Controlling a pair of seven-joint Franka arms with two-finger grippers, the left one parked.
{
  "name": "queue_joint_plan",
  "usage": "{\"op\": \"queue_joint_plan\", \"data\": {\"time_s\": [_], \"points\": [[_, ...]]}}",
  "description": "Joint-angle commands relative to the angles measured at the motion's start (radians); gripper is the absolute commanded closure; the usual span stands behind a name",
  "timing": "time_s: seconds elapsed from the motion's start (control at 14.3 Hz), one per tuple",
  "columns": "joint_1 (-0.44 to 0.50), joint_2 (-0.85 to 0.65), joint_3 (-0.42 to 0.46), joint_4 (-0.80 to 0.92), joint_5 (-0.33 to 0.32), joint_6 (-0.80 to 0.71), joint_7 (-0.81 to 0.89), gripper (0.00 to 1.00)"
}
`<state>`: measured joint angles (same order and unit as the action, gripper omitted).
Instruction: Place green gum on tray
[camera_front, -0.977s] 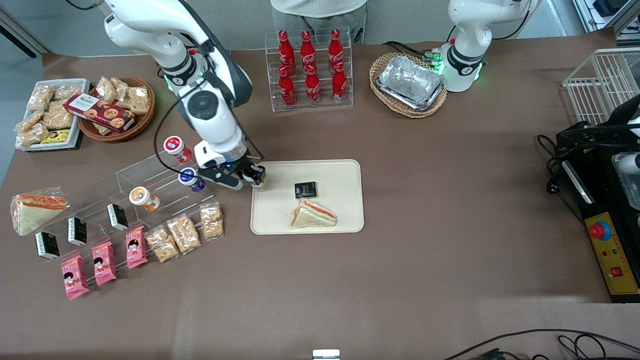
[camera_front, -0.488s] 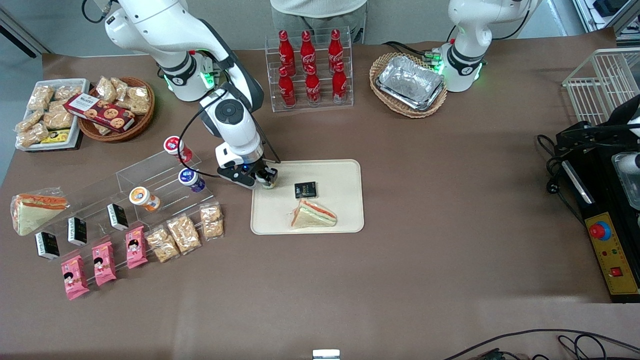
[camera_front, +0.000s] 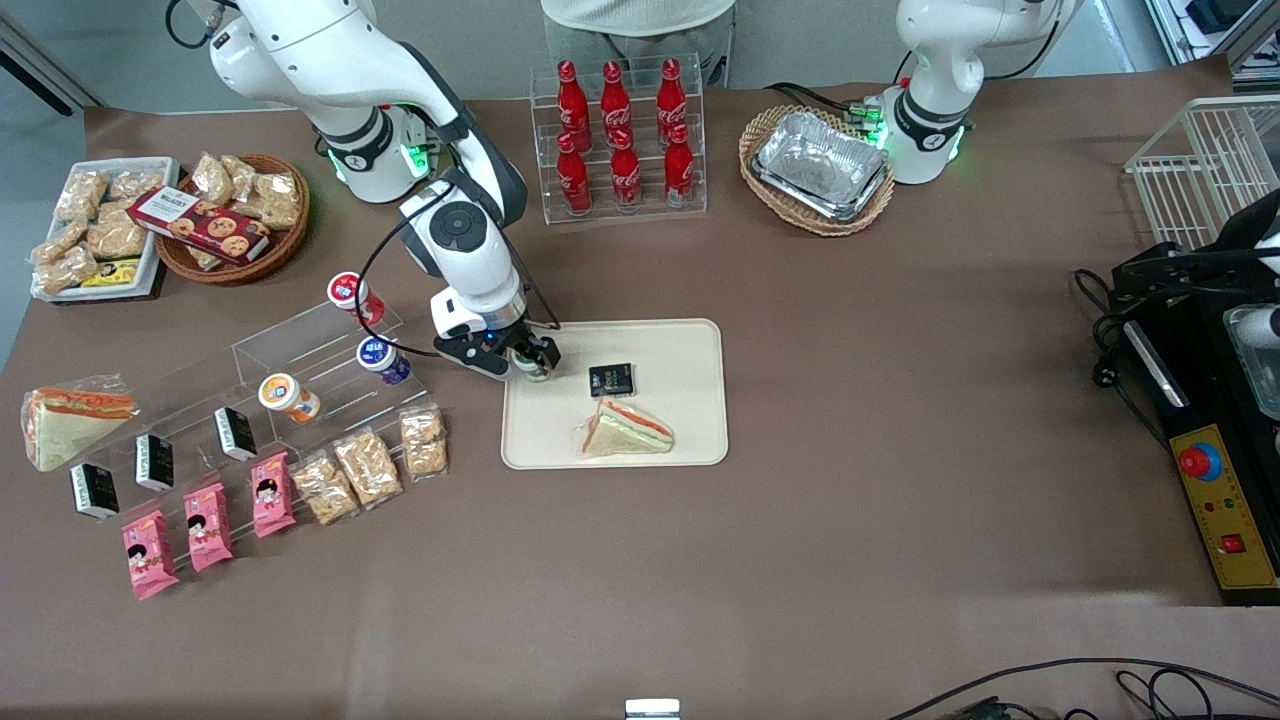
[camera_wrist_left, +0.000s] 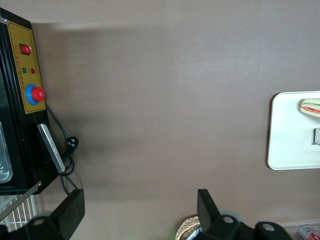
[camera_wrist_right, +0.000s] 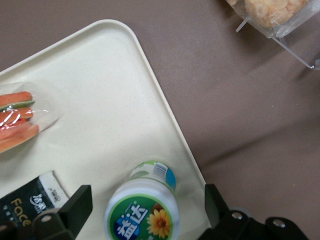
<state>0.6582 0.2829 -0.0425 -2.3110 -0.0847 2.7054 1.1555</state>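
- Table (camera_front: 850, 420): brown surface carrying every item listed here.
- My right arm (camera_front: 460, 230): white, reaching down to the tray corner nearest the acrylic shelf.
- Tray (camera_front: 680, 345): cream, rounded corners, low rim, lying flat on the table. In my wrist view its rim (camera_wrist_right: 165, 115) runs diagonally, with bare brown table alongside it.
- Acrylic shelf (camera_front: 290, 350): clear stepped stand toward my working end of the table, holding a red-lidded jar (camera_front: 347, 291), a blue-lidded jar (camera_front: 377, 354) and an orange-lidded jar (camera_front: 280, 391).
- Sandwich (camera_front: 628, 428): wrapped triangle on the tray, nearer the front camera than the black packet; its wrapped edge (camera_wrist_right: 20, 117) shows in my wrist view.
- Gripper (camera_front: 528, 362): mine, low over the tray's corner. My fingers (camera_wrist_right: 75, 205) are spread apart, one on each side of the jar, and gaps show between each of them and the jar.
- Black packet (camera_front: 611, 380): flat on the tray, near the green gum; its corner (camera_wrist_right: 30, 200) bears pale lettering.
- Green gum (camera_wrist_right: 142, 207): white jar with a green-rimmed lid and flower label, standing on the tray just inside the rim, between my two fingers and touching neither. From the front, only a sliver of it (camera_front: 535, 372) shows under my gripper.
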Motion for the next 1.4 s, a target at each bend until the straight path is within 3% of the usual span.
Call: {"op": "queue_joint_plan", "data": {"time_s": [0.0, 0.35, 0.84, 1.05, 1.33], "points": [[0.006, -0.007, -0.010, -0.008, -0.029, 0.022, 0.029, 0.00], [-0.006, -0.073, -0.016, 0.007, -0.029, -0.048, -0.026, 0.00], [-0.017, -0.195, -0.017, 0.327, 0.002, -0.629, -0.204, 0.00], [-0.022, -0.206, -0.020, 0.519, 0.084, -0.827, -0.279, 0.00], [-0.032, -0.203, -0.046, 0.731, 0.092, -1.028, -0.390, 0.00]]}}
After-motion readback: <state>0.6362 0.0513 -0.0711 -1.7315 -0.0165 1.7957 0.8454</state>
